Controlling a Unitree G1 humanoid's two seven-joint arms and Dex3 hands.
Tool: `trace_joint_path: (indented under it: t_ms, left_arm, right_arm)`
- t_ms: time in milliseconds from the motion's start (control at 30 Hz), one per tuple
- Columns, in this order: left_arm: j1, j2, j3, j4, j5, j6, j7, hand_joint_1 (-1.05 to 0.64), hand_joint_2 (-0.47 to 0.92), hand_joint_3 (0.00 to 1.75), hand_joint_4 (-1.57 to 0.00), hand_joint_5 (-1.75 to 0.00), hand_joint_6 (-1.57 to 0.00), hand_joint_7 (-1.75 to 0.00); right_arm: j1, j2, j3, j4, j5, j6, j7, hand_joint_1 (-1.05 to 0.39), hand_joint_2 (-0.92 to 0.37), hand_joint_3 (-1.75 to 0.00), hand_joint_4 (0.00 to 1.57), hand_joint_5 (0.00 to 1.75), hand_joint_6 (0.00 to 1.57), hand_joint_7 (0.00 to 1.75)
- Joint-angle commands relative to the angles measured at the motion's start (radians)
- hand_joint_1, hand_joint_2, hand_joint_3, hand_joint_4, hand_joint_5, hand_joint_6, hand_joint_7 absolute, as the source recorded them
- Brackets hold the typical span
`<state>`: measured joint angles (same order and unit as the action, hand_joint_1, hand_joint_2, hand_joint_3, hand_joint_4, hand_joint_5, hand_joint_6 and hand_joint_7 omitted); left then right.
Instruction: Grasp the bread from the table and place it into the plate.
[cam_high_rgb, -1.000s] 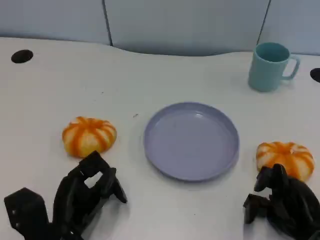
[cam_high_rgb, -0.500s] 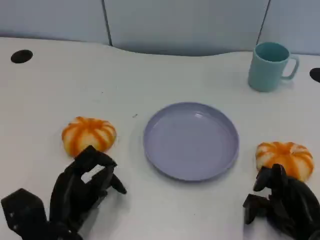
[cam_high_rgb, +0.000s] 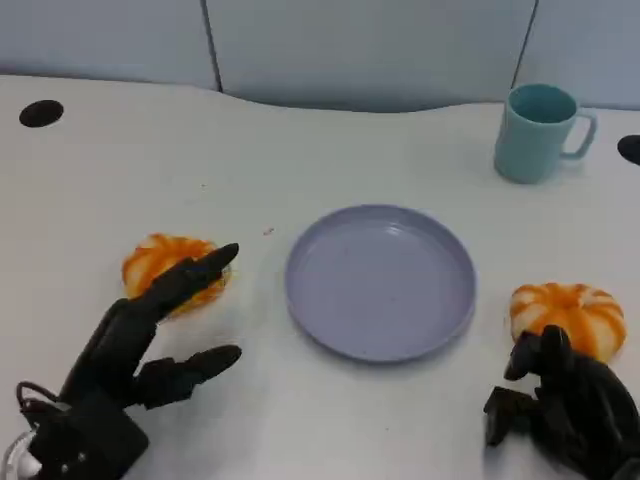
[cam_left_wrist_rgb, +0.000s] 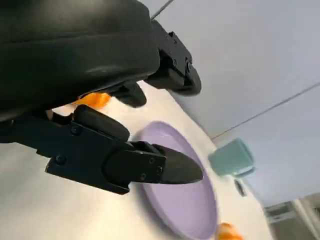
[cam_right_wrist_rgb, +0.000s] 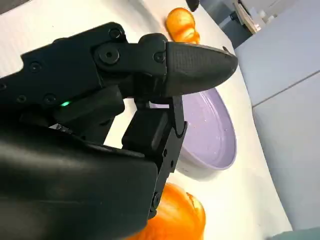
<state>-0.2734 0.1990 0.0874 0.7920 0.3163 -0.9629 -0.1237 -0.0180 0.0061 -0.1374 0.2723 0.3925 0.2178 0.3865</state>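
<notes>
Orange-Striped Bun Under the Left Hand: Approach Geometry

Orange-and-white striped buns lie on the white table (cam_high_rgb: 330, 150), one on either side of the lavender plate (cam_high_rgb: 380, 282). The left bun (cam_high_rgb: 160, 262) sits directly ahead of the left hand (cam_high_rgb: 150, 330), whose fingers are spread apart and hold nothing. The upper fingers (cam_high_rgb: 200, 270) reach over the bun's near edge; whether they touch it cannot be told. The thumb lies below, apart from the bun. The bun is round and slightly flattened, with no clear long axis, so the grasp direction appears uncritical.

The right bun (cam_high_rgb: 568, 312) lies just beyond the right hand (cam_high_rgb: 560, 405), whose fingers are curled inward with nothing in them.

The plate lies inboard of the left hand, near the bun. Judged from position, the left hand is the better placed: closing around the bun, then a short carry inward, should suffice.

A teal mug (cam_high_rgb: 540, 130) stands well beyond the plate.
</notes>
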Motion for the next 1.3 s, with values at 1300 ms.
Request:
trace_joint_path:
  t_ms: [1300]
  left_arm:
    - [-0.548, 0.178, -0.615, 0.29, 0.681, 0.703, 0.274, -0.71, 0.85, 0.0, 0.0, 0.0, -0.02, -0.01]
  right_arm:
    - [0.032, -0.002, 0.001, -0.031, -0.007, 0.045, -0.023, -0.45, -0.92, -0.49, 1.25, 1.33, 1.17, 1.24]
